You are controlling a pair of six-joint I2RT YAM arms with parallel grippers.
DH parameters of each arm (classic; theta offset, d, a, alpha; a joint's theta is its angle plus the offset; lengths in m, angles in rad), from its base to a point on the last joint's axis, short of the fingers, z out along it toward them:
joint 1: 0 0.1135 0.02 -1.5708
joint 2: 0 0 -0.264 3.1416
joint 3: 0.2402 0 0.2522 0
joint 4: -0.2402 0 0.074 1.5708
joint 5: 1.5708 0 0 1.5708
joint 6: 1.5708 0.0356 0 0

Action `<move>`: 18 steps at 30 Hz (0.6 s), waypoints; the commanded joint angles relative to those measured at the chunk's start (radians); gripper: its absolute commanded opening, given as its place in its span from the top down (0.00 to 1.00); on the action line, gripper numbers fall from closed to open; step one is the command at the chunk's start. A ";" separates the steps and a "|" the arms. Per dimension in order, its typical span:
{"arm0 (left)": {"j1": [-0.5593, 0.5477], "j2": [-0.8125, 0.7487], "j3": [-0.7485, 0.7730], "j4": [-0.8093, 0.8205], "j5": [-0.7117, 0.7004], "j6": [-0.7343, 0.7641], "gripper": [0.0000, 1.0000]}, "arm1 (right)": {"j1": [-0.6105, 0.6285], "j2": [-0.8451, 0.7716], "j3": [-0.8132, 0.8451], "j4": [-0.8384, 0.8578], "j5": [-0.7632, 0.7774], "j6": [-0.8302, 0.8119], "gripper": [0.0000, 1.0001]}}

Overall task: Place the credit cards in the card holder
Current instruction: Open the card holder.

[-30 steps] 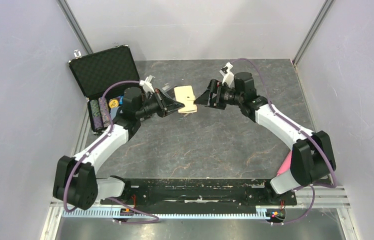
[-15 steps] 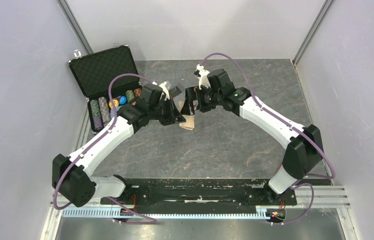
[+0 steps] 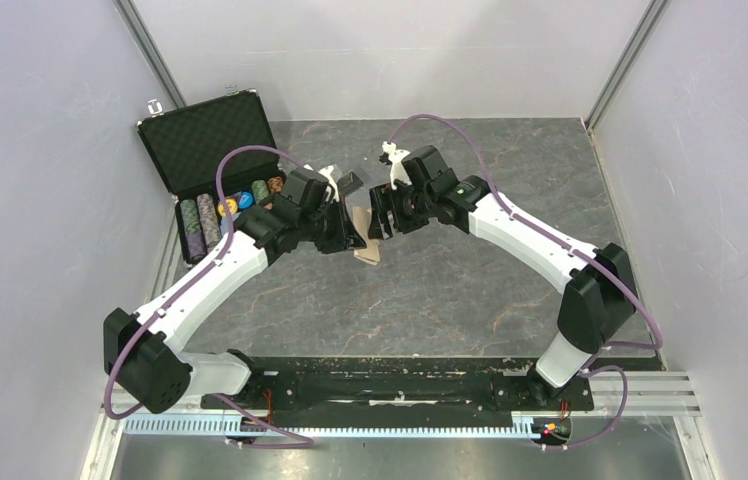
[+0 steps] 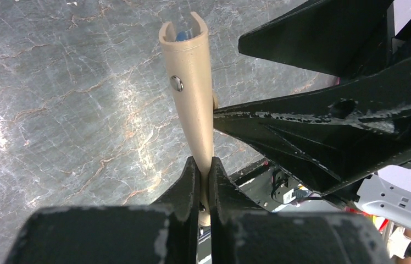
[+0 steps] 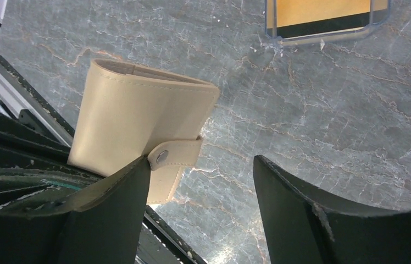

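- Centre of frame, just above the middle: left gripper [image 3: 348, 230] and right gripper [image 3: 380, 215], tips nearly meeting.
- Between them: card holder [image 3: 369, 250], tan, tilted, partly hidden (which fingers grip it is not discernible here).
- Upper left: black case [image 3: 208, 140], lid open, foam-lined. Poker chips [image 3: 212, 218] stand in rows in its tray.
- Beneath all: grey veined table [image 3: 430, 290].
- Bottom: black mounting rail [image 3: 400, 385], bearing both arm bases.

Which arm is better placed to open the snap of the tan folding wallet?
Right. The right pincer is open at the snap tab; the left pincer clamps the tan folding wallet.
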 commanded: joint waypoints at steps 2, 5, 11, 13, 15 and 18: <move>-0.006 -0.022 0.056 0.024 0.001 0.045 0.98 | -0.004 0.045 0.034 -0.100 0.178 -0.055 0.31; -0.006 -0.033 0.050 0.026 -0.005 0.044 0.98 | -0.016 0.052 0.024 -0.134 0.244 -0.079 0.31; -0.006 -0.056 0.004 0.077 0.013 0.029 0.98 | -0.143 -0.001 -0.092 -0.116 0.201 -0.089 0.30; -0.006 -0.062 -0.020 0.108 0.024 0.007 0.98 | -0.195 -0.034 -0.130 -0.095 0.150 -0.098 0.29; -0.006 -0.066 -0.049 0.152 0.044 -0.018 0.98 | -0.238 -0.066 -0.158 -0.078 0.089 -0.107 0.27; -0.007 -0.071 -0.094 0.211 0.060 -0.054 0.98 | -0.274 -0.118 -0.194 -0.036 -0.026 -0.118 0.23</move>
